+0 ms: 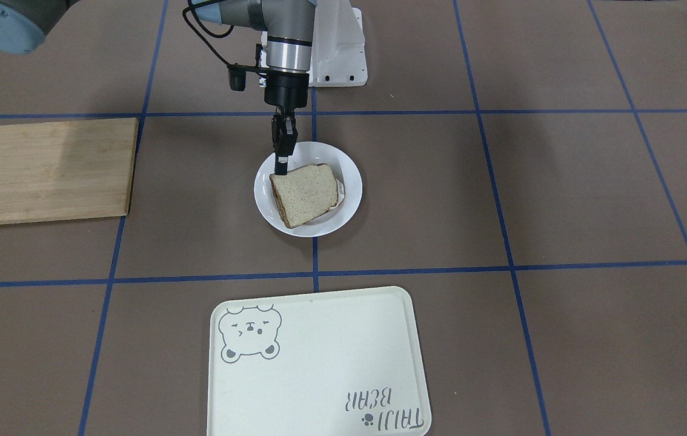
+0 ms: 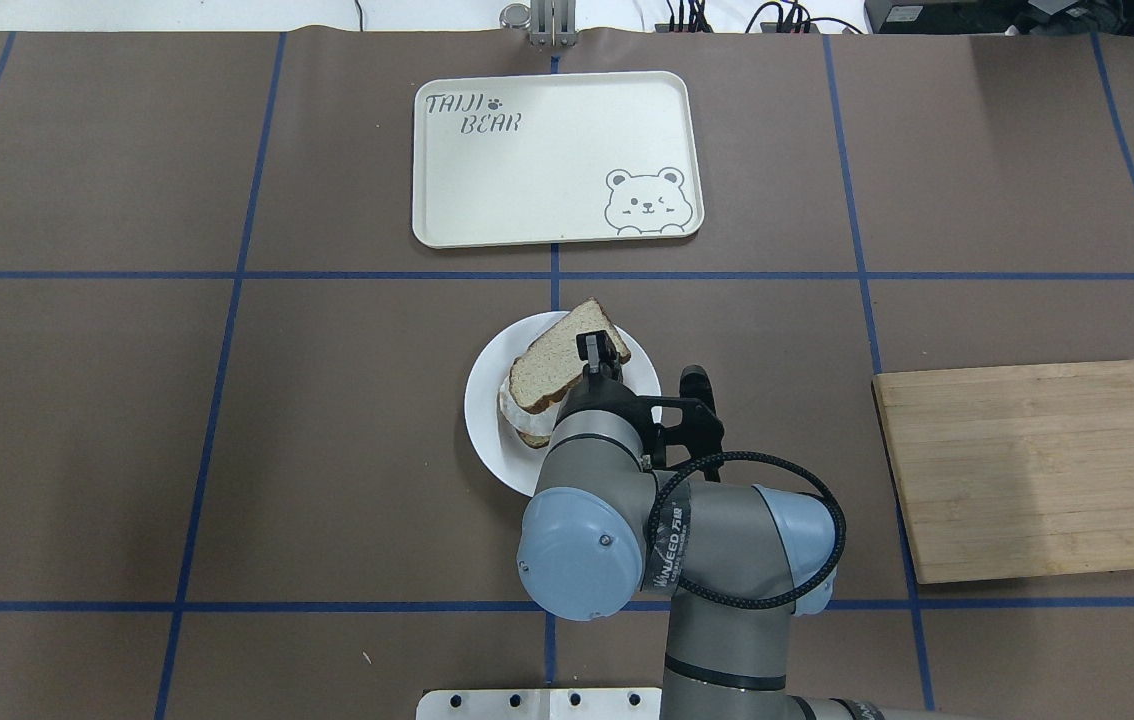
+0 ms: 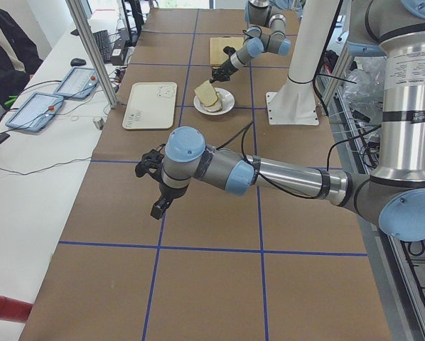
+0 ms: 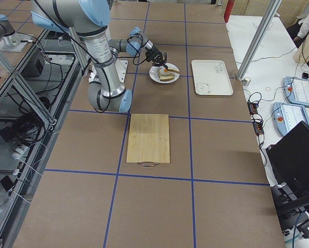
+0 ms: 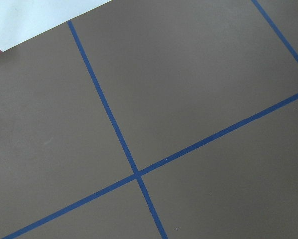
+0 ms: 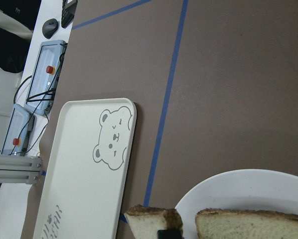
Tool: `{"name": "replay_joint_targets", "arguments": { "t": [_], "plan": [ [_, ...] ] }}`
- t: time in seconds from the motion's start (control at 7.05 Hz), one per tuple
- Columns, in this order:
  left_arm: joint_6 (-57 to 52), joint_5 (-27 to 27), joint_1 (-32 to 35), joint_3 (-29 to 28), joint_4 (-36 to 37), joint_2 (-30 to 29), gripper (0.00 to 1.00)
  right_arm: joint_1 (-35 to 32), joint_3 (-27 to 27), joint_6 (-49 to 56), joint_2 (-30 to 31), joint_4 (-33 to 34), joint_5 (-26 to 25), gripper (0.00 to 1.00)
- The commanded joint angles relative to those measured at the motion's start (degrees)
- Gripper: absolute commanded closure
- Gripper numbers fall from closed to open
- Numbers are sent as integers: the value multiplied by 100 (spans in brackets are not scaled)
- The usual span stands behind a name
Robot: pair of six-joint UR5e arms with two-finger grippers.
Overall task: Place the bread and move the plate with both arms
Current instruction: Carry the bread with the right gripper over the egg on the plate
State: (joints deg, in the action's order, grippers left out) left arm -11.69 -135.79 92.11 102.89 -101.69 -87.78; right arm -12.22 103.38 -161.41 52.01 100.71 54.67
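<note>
The white plate point(image 1: 351, 203) sits at the table's middle; it also shows in the overhead view point(image 2: 485, 425). On it lies a lower slice with white fried egg point(image 2: 517, 415). The bread point(image 1: 306, 194) rests tilted on top, its far end raised past the plate's rim point(image 2: 567, 340). My right gripper point(image 1: 282, 165) comes down from above and is shut on the bread's edge on the robot's side point(image 2: 594, 355). The right wrist view shows the bread point(image 6: 248, 225) and the plate's rim point(image 6: 238, 186). My left gripper point(image 3: 155, 202) hovers over bare table far from the plate; I cannot tell its state.
A cream bear tray point(image 1: 319, 357) lies beyond the plate on the side away from the robot; it also shows in the overhead view point(image 2: 547, 160). A wooden cutting board point(image 2: 1027, 470) lies to the robot's right. Blue tape lines cross the brown table.
</note>
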Motion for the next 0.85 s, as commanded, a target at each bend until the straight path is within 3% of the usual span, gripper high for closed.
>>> {"name": "replay_joint_targets", "arguments": {
  "t": [0.0,0.14,0.28,0.43,0.71],
  "plan": [
    [-9,0,0,-15,0,-11,2,114,6,318,29,255,8,99],
    [-9,0,0,-23,0,-29,2,114,6,582,90,273,34,26],
    [-9,0,0,-23,0,-20,2,106,93,1107,125,361,69,0],
    [-9,0,0,-32,0,-29,2,62,468,1878,160,388,261,0],
    [0,-104,0,-24,0,-29,2,-777,1024,4403,485,370,1670,0]
  ]
}}
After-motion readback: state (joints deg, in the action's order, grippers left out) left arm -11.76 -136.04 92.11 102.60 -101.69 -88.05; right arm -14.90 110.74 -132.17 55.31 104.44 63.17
